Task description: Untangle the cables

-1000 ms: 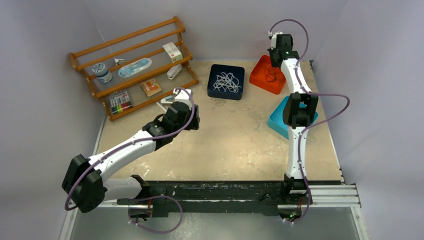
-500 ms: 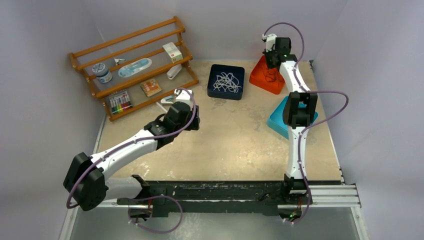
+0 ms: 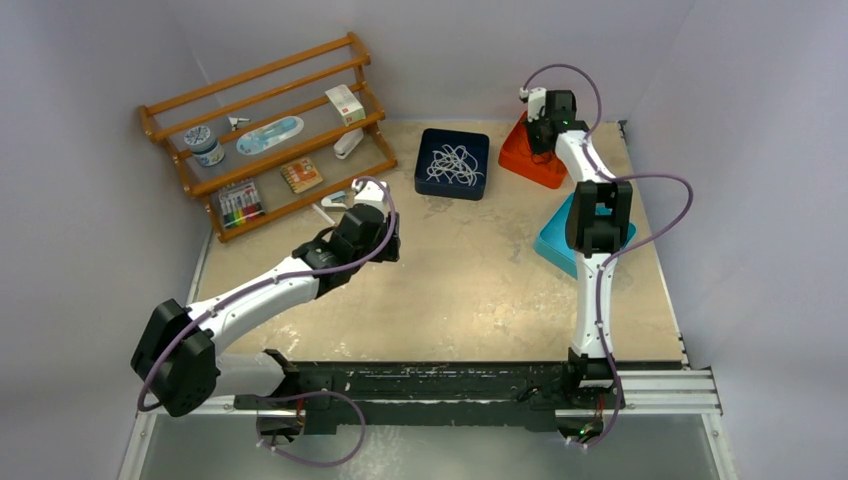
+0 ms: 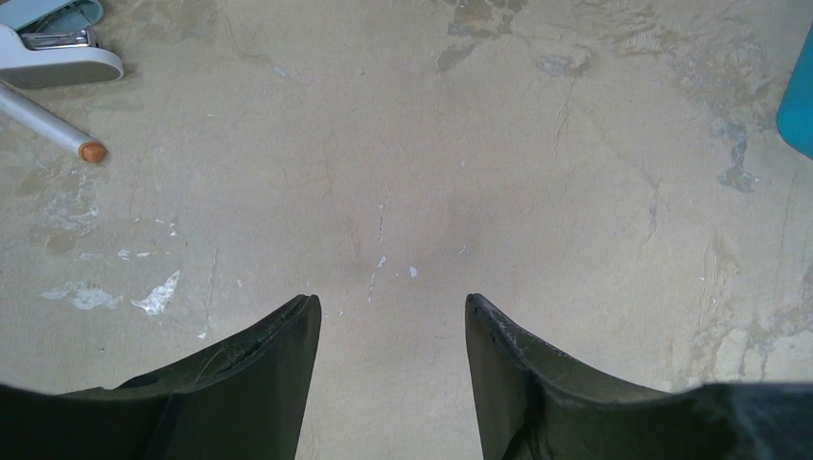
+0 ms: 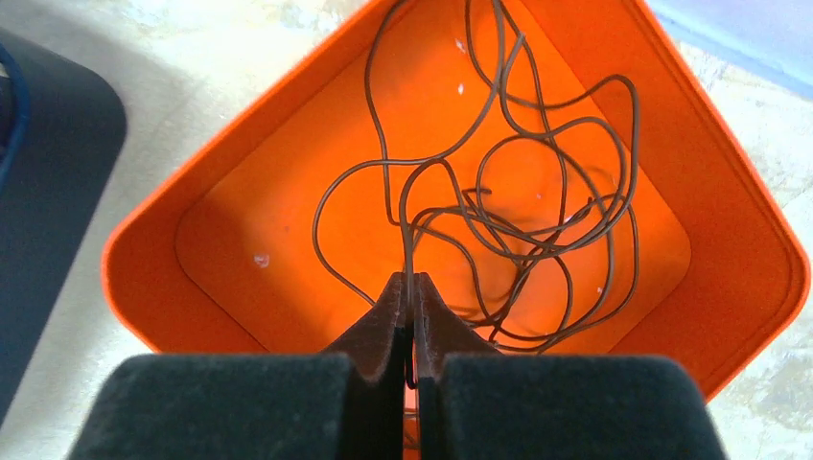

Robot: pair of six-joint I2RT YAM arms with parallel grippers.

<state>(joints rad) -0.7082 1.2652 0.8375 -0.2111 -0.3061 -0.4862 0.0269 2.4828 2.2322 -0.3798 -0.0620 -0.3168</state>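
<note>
A dark brown cable (image 5: 537,206) lies in loose loops inside the orange bin (image 5: 240,144). My right gripper (image 5: 412,283) hangs over that bin, shut on one strand of the brown cable that runs up between its fingertips. In the top view the right gripper (image 3: 541,133) is at the far right over the orange bin (image 3: 522,158). White cables (image 3: 455,163) lie curled in the dark blue bin (image 3: 428,180). My left gripper (image 4: 391,305) stands open above bare tabletop, with nothing between its fingers. In the top view the left gripper (image 3: 388,243) is left of centre.
A wooden rack (image 3: 265,135) with small items stands at the far left. A stapler (image 4: 58,53) and a white pen (image 4: 48,125) lie near the rack. A teal bin (image 3: 555,245) sits under the right arm. The dark blue bin's edge (image 5: 48,192) is left of the orange one.
The right gripper has shifted a little left and lower over the orange bin, still holding the brown cable. The left arm has crept slightly right.
</note>
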